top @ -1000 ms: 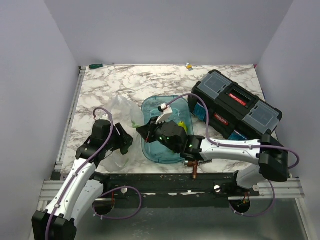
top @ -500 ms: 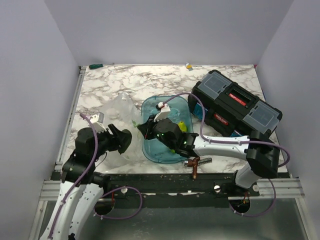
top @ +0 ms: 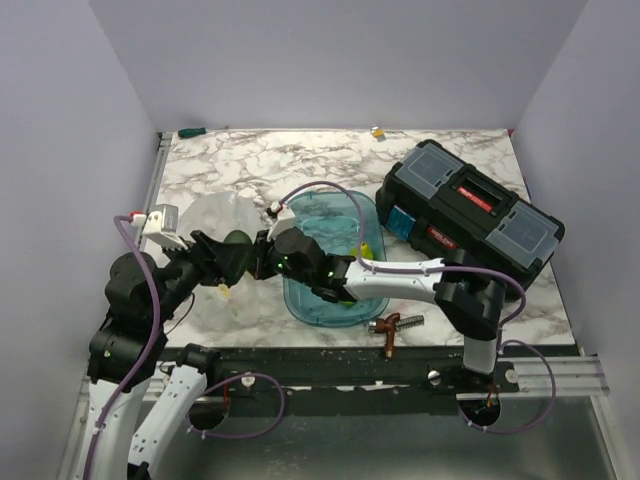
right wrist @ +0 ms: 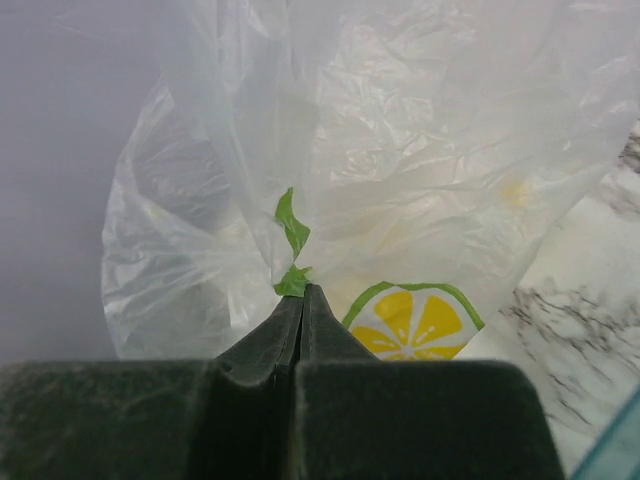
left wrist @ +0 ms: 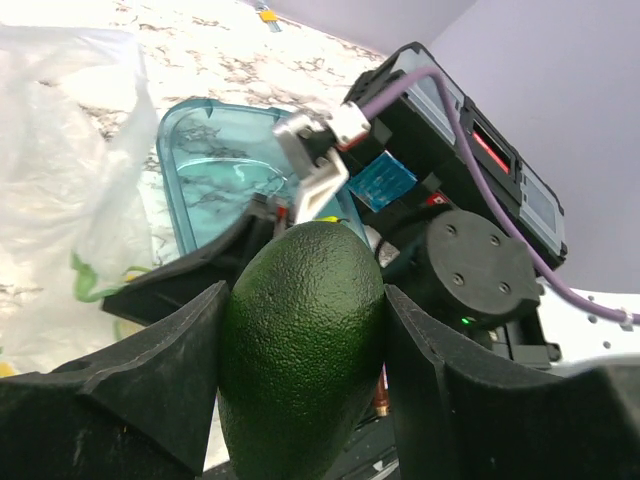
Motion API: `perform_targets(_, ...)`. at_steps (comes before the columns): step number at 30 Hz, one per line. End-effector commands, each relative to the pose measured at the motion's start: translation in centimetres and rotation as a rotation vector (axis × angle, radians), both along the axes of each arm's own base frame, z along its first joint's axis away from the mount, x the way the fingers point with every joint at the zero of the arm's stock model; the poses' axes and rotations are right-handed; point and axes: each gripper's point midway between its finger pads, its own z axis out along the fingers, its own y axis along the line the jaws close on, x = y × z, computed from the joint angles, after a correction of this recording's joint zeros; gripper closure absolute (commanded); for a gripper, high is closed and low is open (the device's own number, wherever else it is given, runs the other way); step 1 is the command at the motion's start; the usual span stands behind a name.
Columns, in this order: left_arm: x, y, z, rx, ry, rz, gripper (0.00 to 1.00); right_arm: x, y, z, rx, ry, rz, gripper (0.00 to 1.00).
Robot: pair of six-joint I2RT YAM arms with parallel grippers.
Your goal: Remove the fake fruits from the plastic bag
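1. The marble-patterned tabletop (top: 300,160) sits under plain lavender walls. I'm working across it from its front edge.
2. My left gripper (left wrist: 303,300) is clamped on the dark green fruit (left wrist: 300,370), one finger against each flank. It is raised off the table, outside the plastic bag (right wrist: 420,130) and near it.
3. That fruit is oval with pebbled skin, much like an avocado. I judge it to be hollow plastic, light and rigid. Its rounded flanks could slip out of the hold, so the widest part is the place to squeeze.
4. The bag is thin, crinkled and see-through, and lies on the left part of the table beside the teal tray (top: 335,305). It is limp and slick, and I judge a pinched fold of film to be the only sure hold on it.
5. My right gripper (right wrist: 303,310) reaches across the tray with its jaws pressed flat together on such a fold. A green leaf scrap (right wrist: 292,225) is at the pinch, and a yellow lemon slice (right wrist: 413,322) shows through the film.
6. A yellow-green fruit (top: 367,249) lies in the tray. Further right stands the black toolbox (top: 470,205).
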Motion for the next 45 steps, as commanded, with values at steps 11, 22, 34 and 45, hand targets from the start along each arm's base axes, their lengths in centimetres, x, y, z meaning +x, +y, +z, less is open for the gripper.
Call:
perform_targets(11, -0.2, -1.1, -0.2, 0.018, -0.017, -0.082, 0.99, 1.9, -4.1, 1.4, -0.026, 0.004, -0.034, 0.43)
perform_targets(22, 2.0, -5.4, -4.3, -0.089, 0.133, -0.240, 1.00, 2.9, -18.9, 4.3, -0.188, -0.118, -0.392, 0.23)
perform_targets(34, 4.1, -11.8, -11.3, 0.264, 0.338, -0.274, 1.00, 0.1, -29.5, 6.2, -0.124, -0.113, -0.585, 0.21)
perform_targets(45, 8.4, -16.1, -19.9, 0.431, 0.508, -0.266, 0.96, -1.5, -32.9, 8.2, -0.020, -0.106, -0.622, 0.21)
